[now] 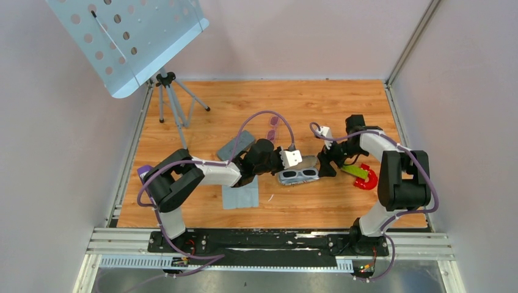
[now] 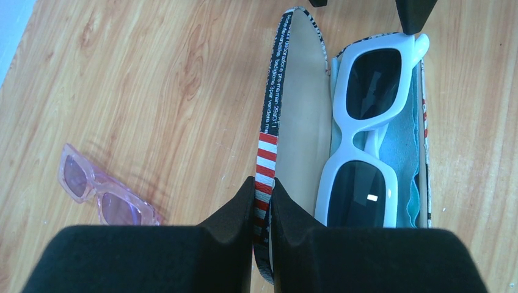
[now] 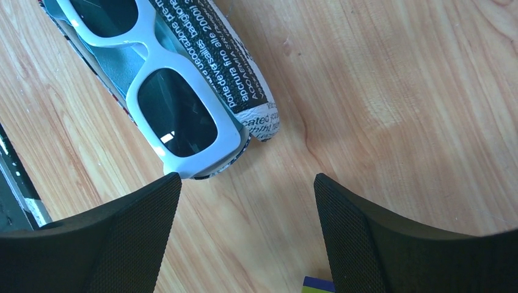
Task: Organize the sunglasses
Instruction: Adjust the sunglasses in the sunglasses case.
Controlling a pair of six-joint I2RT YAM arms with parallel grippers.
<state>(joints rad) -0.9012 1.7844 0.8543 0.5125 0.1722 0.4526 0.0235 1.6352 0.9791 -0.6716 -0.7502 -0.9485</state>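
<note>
On table (image 1: 305, 104), centre: open case (image 2: 302, 110) lying flat, larger sunglasses (image 2: 365, 131) sitting in its tray half. Behind it, apart: small sunglasses (image 2: 101, 196) lying on table. Lying left rear: closed case (image 1: 236, 145). Lying left front: cloth (image 1: 240, 196). At lid edge: left gripper (image 2: 262, 186) pinching. Off case's right end: right gripper (image 3: 247, 183) hanging, jaws apart.

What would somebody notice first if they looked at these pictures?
Big white sunglasses with dark lenses lie in an open flag-patterned case in the middle of the wooden table. The left gripper has its jaws pinched on the lid's edge. A small pink pair sits alone on the wood nearby.
</note>
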